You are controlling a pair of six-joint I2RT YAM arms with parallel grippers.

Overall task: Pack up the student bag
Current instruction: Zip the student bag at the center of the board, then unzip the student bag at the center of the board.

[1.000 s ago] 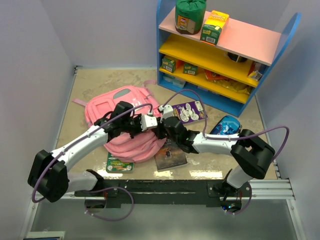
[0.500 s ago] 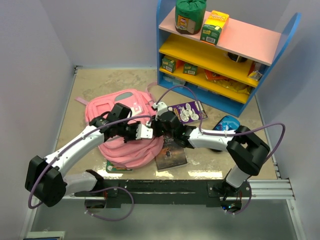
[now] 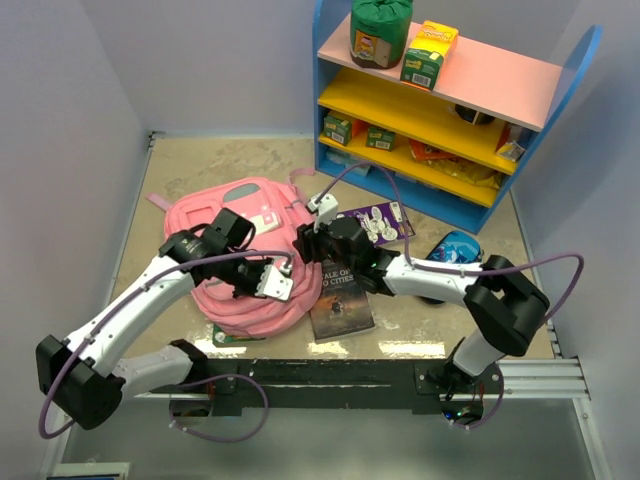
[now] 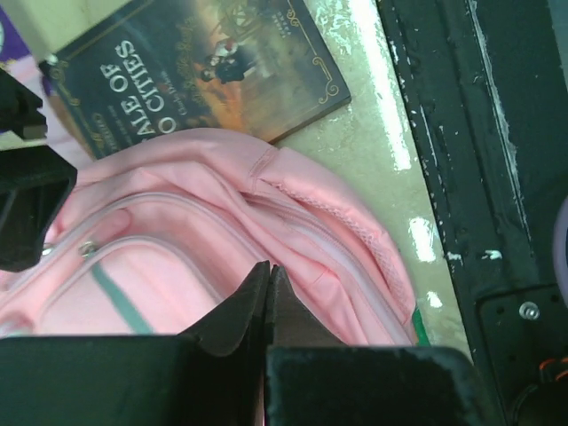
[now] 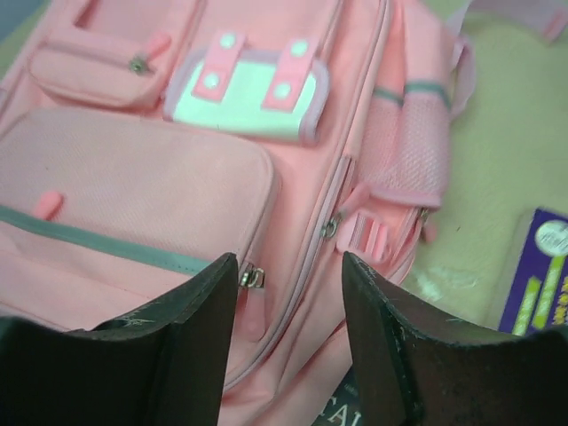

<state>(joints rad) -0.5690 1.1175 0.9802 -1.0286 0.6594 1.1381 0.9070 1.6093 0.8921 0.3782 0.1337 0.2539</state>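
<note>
The student bag point(image 3: 215, 215) is a pink backpack lying flat on the table, front pockets up. My left gripper point(image 3: 285, 283) is over its near right part, shut, its tips point(image 4: 268, 266) meeting above the pink fabric point(image 4: 328, 222) with nothing visibly between them. From the right, my right gripper point(image 3: 303, 243) hangs open over the bag's right side. In the right wrist view its fingers point(image 5: 288, 262) straddle a zipper line on the bag point(image 5: 133, 177). A grey zipper pull point(image 5: 251, 278) sits by the left finger.
A dark book point(image 3: 343, 295) lies right of the bag, partly under its edge. A purple packet point(image 3: 378, 222) and a blue packet point(image 3: 450, 248) lie further right. A green flat item point(image 3: 235, 338) pokes out under the bag's near edge. The blue shelf unit point(image 3: 450, 110) stands at the back right.
The right gripper has opened and drawn back along the bag's right side. The left gripper has closed fully and moved nearer the front edge. The bag has shifted left and flattened.
</note>
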